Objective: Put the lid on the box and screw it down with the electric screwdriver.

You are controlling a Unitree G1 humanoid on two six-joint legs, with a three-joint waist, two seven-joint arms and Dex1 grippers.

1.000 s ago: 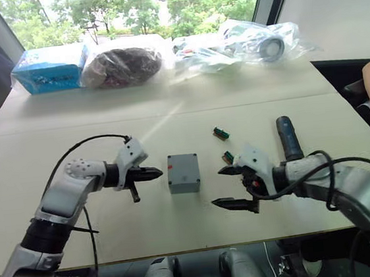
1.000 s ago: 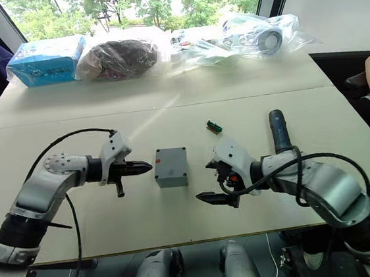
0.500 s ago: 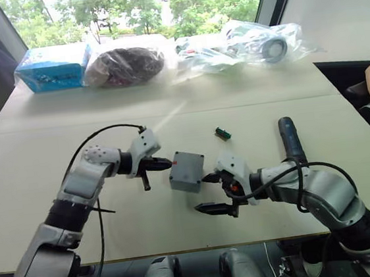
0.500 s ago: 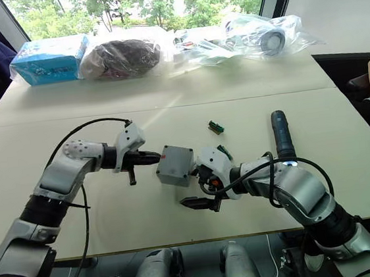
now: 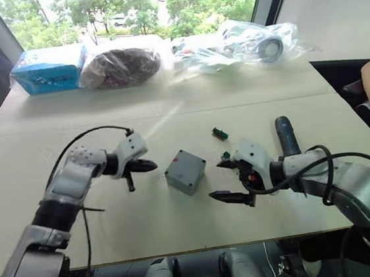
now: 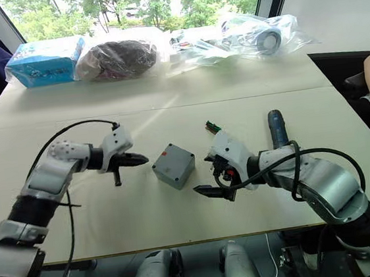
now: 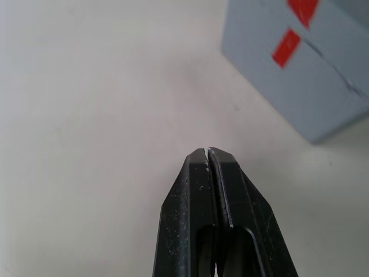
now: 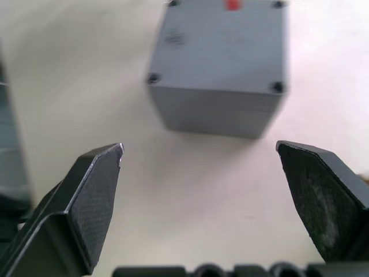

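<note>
Both claws withdrawn; box (image 5: 185,172) rotated, free-standing.

We see a pale table (image 5: 181,228) made of two joined tops. Behind it a window (image 5: 138,8) shows green trees, with a white wall (image 5: 336,3) at right.

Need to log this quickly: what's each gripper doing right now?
Left gripper: closed, holding nothing.
Right gripper: open, empty, facing the box.

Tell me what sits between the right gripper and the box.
Nothing: in the right wrist view, bare table runs from the open right gripper to the box.
</note>
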